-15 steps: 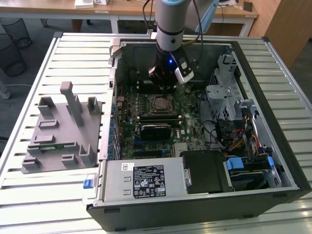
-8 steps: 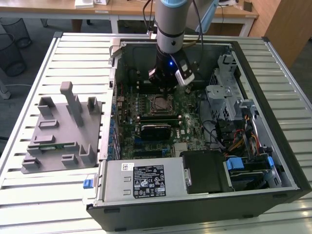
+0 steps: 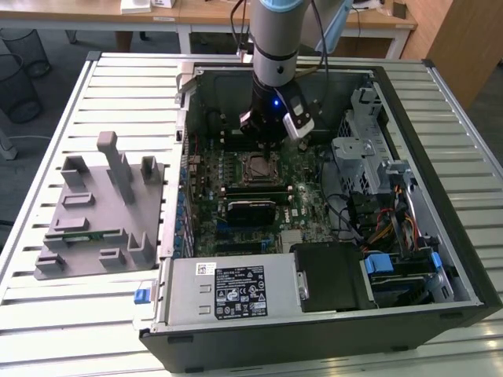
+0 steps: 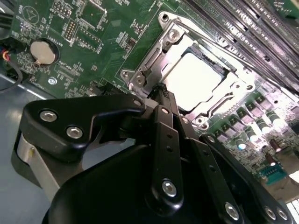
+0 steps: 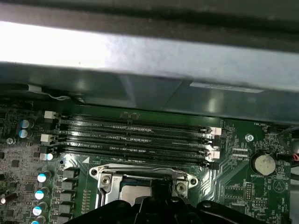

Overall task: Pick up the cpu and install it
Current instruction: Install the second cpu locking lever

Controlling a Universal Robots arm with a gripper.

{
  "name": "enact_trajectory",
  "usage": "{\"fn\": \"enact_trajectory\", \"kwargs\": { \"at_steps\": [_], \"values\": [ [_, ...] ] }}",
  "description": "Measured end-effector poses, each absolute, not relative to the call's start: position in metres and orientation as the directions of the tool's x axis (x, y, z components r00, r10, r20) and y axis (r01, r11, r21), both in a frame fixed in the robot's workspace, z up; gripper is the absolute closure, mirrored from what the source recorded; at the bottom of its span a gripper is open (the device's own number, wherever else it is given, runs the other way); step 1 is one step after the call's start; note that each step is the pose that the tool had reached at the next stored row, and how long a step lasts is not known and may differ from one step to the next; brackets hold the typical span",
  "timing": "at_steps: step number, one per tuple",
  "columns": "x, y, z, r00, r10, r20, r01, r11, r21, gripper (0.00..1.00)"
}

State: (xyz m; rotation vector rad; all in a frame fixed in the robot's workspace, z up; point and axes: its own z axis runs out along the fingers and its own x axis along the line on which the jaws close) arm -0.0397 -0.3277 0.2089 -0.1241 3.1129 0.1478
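Observation:
The cpu (image 4: 198,80), a flat square chip with a shiny silver top, lies inside the metal-framed motherboard socket (image 4: 154,56). My gripper (image 4: 161,89) hovers just beside the socket's edge, its black fingers (image 4: 167,140) pressed together with nothing between them. In the exterior view the gripper (image 3: 267,135) hangs inside the open computer case, directly above the far side of the socket (image 3: 258,167). The first wrist view shows a strip of the cpu (image 5: 133,190) within the socket frame (image 5: 105,179), partly hidden by the gripper's black body (image 5: 154,210).
Memory slots (image 5: 135,137) run beside the socket. A coin battery (image 4: 43,51) sits on the board. The case walls (image 3: 189,118), drive cage (image 3: 357,149) and power supply (image 3: 228,292) ring the board. A grey fixture (image 3: 102,212) with a green memory stick (image 3: 78,233) lies at the exterior view's left.

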Motion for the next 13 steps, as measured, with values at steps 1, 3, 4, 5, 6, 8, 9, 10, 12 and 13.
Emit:
{"fn": "enact_trajectory", "kwargs": {
  "at_steps": [1,3,4,5,6,8,9,10,12,13],
  "values": [
    [-0.04,-0.328,0.211,-0.997,-0.078,-0.026,-0.08,0.992,0.094,0.89],
    [-0.04,-0.328,0.217,-0.997,-0.078,-0.026,-0.08,0.992,0.094,0.89],
    [-0.04,-0.328,0.22,-0.997,-0.078,-0.026,-0.08,0.992,0.094,0.89],
    [-0.04,-0.328,0.224,-0.997,-0.078,-0.026,-0.081,0.992,0.094,0.89],
    [-0.04,-0.328,0.227,-0.997,-0.078,-0.026,-0.081,0.992,0.094,0.89],
    [-0.04,-0.328,0.231,-0.997,-0.078,-0.025,-0.08,0.992,0.094,0.89],
    [-0.04,-0.328,0.231,-0.997,-0.078,-0.024,-0.08,0.992,0.094,0.89],
    [-0.04,-0.328,0.231,-0.997,-0.078,-0.024,-0.08,0.992,0.094,0.89],
    [-0.04,-0.329,0.231,-0.997,-0.079,-0.024,-0.08,0.992,0.093,0.89],
    [-0.04,-0.33,0.231,-0.997,-0.078,-0.024,-0.08,0.992,0.093,0.89]
  ]
}}
